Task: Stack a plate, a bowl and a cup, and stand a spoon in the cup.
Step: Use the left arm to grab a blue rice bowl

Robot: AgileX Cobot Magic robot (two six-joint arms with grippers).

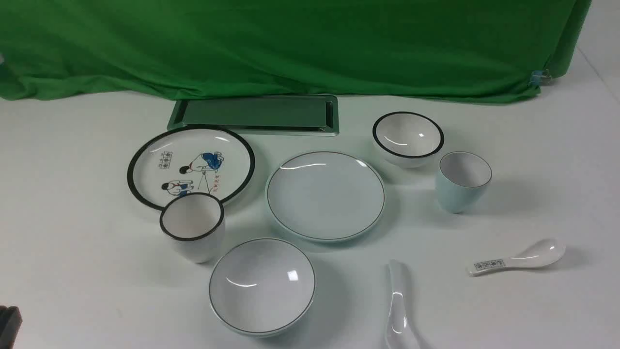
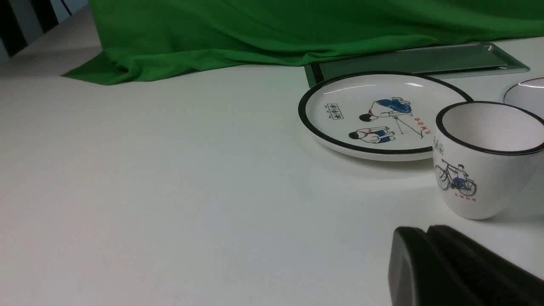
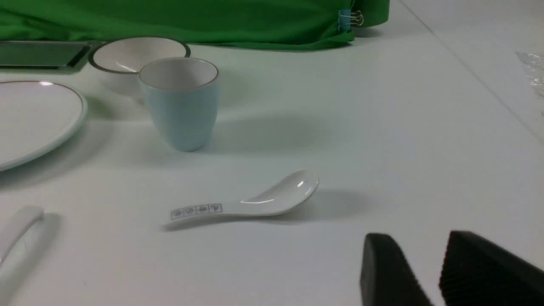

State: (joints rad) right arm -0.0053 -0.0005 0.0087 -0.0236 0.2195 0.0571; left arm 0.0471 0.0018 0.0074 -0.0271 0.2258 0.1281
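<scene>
The pale blue-white plate (image 1: 325, 195) lies flat mid-table. In front of it, toward me, stands the wide bowl (image 1: 262, 286). Right of the plate is the pale blue cup (image 1: 462, 182), upright and empty. The plain white spoon (image 1: 398, 310) lies near the front edge, its handle pointing away from me. My left gripper (image 2: 426, 231) is shut with nothing in it, low over bare table at the front left, well away from the bowl. My right gripper (image 3: 418, 240) is open and empty, low over the table to the right of the cup (image 3: 180, 102); the front view does not show it.
A black-rimmed cartoon plate (image 1: 190, 167) and a black-rimmed white cup (image 1: 193, 225) stand at the left. A small black-rimmed bowl (image 1: 408, 138) sits behind the blue cup. A patterned spoon (image 1: 516, 259) lies at the right. A metal tray (image 1: 254, 114) and green cloth (image 1: 290, 43) line the back.
</scene>
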